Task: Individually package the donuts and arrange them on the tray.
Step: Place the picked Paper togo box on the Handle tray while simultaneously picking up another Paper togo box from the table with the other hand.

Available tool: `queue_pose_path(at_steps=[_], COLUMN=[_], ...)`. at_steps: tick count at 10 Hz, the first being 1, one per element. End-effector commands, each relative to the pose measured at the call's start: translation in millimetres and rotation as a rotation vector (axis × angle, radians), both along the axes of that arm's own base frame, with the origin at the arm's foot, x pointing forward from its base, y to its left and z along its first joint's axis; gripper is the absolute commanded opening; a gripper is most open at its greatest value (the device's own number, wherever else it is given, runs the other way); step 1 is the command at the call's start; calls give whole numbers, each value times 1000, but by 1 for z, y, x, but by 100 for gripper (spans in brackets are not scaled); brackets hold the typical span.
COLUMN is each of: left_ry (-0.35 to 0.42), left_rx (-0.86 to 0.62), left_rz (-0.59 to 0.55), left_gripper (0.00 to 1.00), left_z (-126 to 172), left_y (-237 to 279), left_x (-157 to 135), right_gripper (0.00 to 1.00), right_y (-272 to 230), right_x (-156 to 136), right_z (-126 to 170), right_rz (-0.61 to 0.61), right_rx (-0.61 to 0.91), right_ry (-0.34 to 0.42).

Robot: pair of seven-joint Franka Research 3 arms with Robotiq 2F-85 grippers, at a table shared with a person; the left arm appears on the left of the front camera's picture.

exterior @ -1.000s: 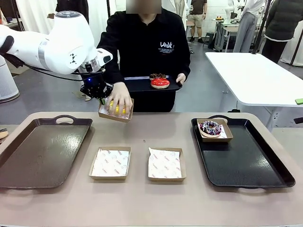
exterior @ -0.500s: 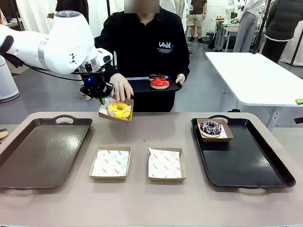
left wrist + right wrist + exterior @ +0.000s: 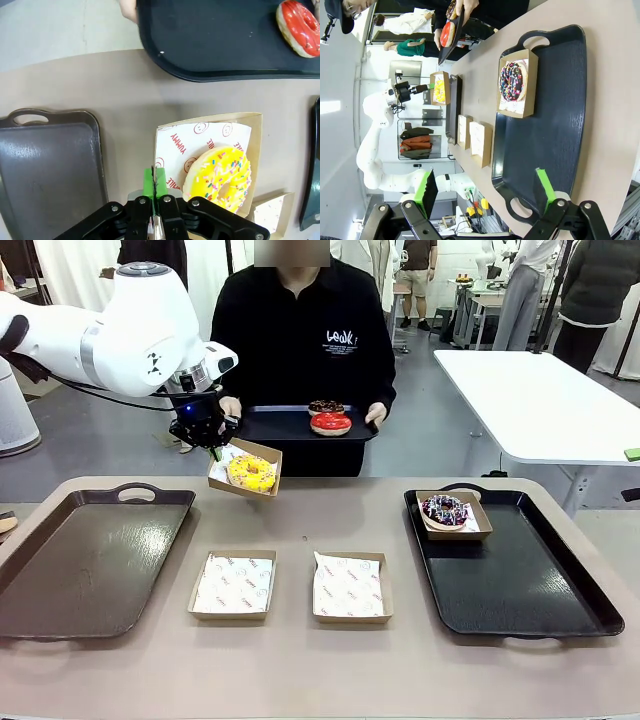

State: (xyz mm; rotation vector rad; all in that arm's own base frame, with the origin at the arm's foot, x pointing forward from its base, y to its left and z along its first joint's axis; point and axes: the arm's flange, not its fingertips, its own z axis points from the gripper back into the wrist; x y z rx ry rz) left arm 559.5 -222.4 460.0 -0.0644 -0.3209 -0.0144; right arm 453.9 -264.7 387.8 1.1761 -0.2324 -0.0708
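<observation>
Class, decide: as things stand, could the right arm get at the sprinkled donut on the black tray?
Probably yes: the right end effector is open and faces the sprinkled donut across bare tray, with nothing between.

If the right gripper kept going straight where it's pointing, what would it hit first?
Probably the black tray, on its bare near end; the sprinkled donut sits farther along. Depth is unclear.

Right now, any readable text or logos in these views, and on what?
"YUMMY": red print on the paper liner under the yellow donut, in the box the left gripper holds.
White print on the person's black top: too small to read.
Red print on the liners in the two empty boxes: too small to read.
</observation>
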Motion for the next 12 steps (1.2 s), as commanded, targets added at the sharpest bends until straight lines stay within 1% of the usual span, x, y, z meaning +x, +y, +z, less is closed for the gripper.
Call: queue_pose_path(at_steps=[1,10,11,12], left_ry=[-4,-4,0,4], left_rx=[-1,-1,0,-34], left_rz=[1,1,0,-140], left_gripper=[0,0,1,1], left_z=[0,0,0,4], left_y=[1,1,0,4], left_x=[0,0,0,-7], right_gripper=[100,100,100,100], right_y=[1,1,0,11], right_x=[1,1,0,9], right_z=[0,0,0,3], right_rz=[0,0,0,-3], right_rx=[1,1,0,-66], right_ry=[0,0,0,-1])
